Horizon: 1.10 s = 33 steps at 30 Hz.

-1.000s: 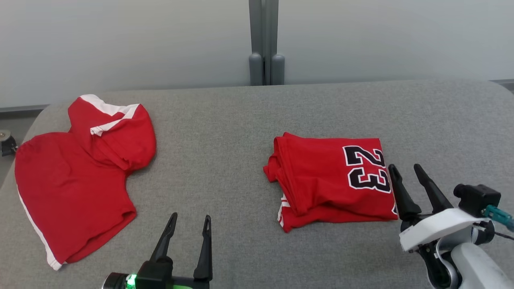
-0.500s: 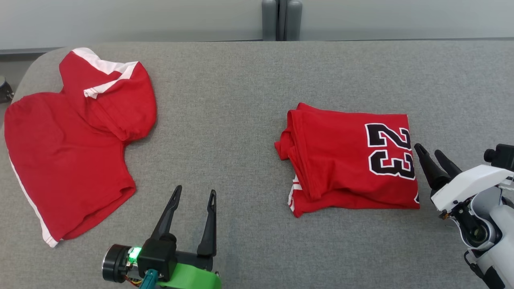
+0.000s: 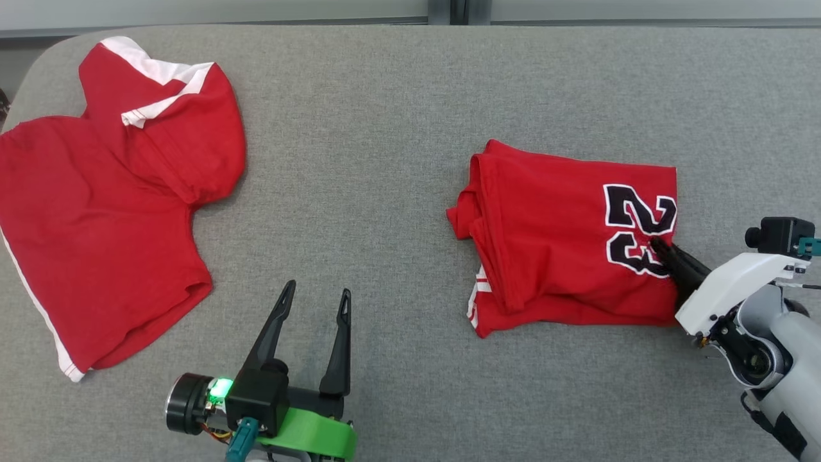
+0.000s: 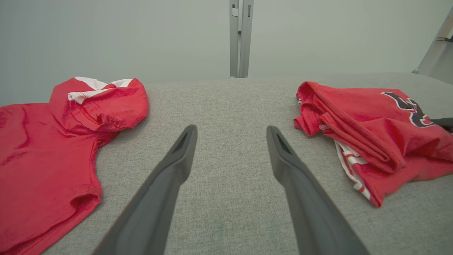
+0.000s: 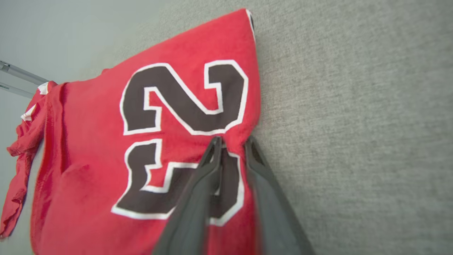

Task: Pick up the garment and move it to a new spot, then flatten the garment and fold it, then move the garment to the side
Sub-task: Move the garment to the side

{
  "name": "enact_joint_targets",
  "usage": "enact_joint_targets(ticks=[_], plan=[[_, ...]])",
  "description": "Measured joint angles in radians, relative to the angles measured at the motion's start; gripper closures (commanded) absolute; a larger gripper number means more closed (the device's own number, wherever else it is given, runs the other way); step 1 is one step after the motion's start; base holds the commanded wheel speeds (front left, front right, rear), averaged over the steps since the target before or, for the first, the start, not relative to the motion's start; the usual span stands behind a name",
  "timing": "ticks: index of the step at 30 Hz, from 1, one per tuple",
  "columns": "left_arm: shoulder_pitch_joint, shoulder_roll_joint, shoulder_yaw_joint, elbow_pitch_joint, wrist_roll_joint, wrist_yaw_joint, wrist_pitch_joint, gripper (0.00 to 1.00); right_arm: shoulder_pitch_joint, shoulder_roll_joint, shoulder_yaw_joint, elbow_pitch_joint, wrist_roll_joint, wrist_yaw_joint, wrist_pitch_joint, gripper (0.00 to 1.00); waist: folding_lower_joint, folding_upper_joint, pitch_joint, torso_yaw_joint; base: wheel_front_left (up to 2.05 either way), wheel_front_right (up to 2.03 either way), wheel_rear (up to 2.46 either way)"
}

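The folded red jersey (image 3: 551, 244) lies on the right half of the grey table (image 3: 385, 115). The right gripper (image 3: 657, 245) pinches what looks like only its top layer, at the number; lifted so, I reckon the fold could fall open. The left gripper (image 3: 314, 300) hangs spread wide, empty.
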Motion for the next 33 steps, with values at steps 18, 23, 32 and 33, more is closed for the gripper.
enact_joint_targets(ticks=[18, 23, 32, 33], plan=[[-0.147, 0.000, 0.002, -0.229, -0.060, -0.105, 0.000, 0.00, -0.377, -0.238, 0.066, 0.075, -0.223, 0.001, -0.217, 1.00, 0.0001, 0.0000, 0.241, -0.092, 0.00, 0.00, 0.00], [-0.169, 0.007, 0.006, -0.300, -0.020, -0.125, 0.000, 0.00, -0.426, -0.293, 0.033, 0.138, -0.228, 0.001, -0.234, 1.00, 0.0001, 0.0000, 0.316, -0.142, 0.00, 0.00, 0.00], [-0.183, 0.027, -0.011, -0.404, 0.023, -0.143, 0.000, 0.00, -0.481, -0.458, -0.019, 0.213, -0.226, 0.001, -0.256, 1.00, 0.0001, 0.0000, 0.423, -0.208, 0.00, 0.00, 0.00], [-0.188, 0.027, -0.011, -0.419, 0.023, -0.144, 0.000, 0.00, -0.489, -0.478, -0.021, 0.219, -0.228, 0.001, -0.258, 1.00, 0.0002, 0.0000, 0.436, -0.212, 0.00, 0.00, 0.00]])
